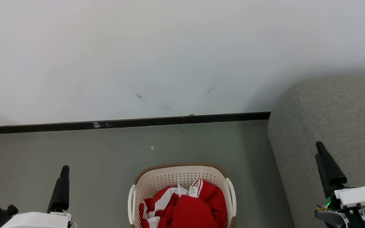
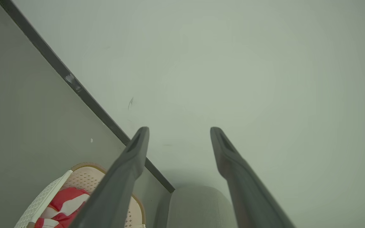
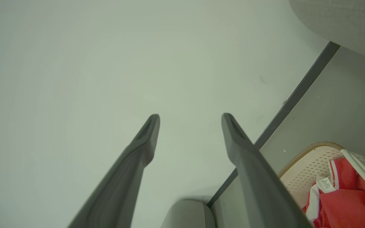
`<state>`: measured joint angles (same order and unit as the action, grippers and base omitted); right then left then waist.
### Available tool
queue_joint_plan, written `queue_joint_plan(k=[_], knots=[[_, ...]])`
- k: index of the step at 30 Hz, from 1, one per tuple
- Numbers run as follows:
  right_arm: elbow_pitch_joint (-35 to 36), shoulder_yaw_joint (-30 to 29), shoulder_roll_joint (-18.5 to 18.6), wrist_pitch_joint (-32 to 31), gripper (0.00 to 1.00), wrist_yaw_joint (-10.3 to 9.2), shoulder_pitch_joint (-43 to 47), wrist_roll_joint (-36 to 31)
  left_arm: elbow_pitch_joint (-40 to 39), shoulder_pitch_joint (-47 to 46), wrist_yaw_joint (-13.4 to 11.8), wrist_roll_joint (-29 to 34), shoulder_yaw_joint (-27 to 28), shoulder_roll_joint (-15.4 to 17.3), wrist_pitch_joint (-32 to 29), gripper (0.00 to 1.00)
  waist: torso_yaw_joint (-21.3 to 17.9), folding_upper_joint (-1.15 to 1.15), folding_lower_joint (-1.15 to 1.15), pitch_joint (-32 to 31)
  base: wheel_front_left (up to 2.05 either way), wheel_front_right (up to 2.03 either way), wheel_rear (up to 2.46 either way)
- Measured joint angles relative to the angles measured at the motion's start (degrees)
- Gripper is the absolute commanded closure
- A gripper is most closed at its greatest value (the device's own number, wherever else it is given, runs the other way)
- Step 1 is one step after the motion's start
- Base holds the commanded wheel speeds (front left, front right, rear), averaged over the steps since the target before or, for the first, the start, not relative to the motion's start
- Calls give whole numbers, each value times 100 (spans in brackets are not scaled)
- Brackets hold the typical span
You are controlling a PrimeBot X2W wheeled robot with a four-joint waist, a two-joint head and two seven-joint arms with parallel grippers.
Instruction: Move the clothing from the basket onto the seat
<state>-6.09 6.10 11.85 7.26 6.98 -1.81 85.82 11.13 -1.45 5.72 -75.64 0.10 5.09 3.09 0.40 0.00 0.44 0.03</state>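
left gripper [image 2: 179,134] and right gripper [image 3: 191,119], both wide and empty, flank the basket [image 1: 169,177] on the floor [image 1: 74,152] beside the seat [image 1: 344,120], red clothing [image 1: 192,209] heaped inside; risk: a shallow pinch catches only 1 fold, or drags the light basket.

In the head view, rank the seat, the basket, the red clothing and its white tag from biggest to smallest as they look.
1. the seat, largest, though cut off by the picture's edge
2. the basket, also cut off at the bottom
3. the clothing, lying inside it
4. the white tag, smallest
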Motion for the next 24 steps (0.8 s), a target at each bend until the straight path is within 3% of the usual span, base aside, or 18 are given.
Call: queue_joint_plan(k=[13,24], knots=[[116,207,253,194,0,1,-74,-1383,-162,-34,38,1628,-48,145,264,0,7,0,-31,42,0,0,0],[219,201,315,341,0,4,-200,-2780,-214,-34,-188,3086,-225,208,465,0,13,0,-39,71,0,0,0]])
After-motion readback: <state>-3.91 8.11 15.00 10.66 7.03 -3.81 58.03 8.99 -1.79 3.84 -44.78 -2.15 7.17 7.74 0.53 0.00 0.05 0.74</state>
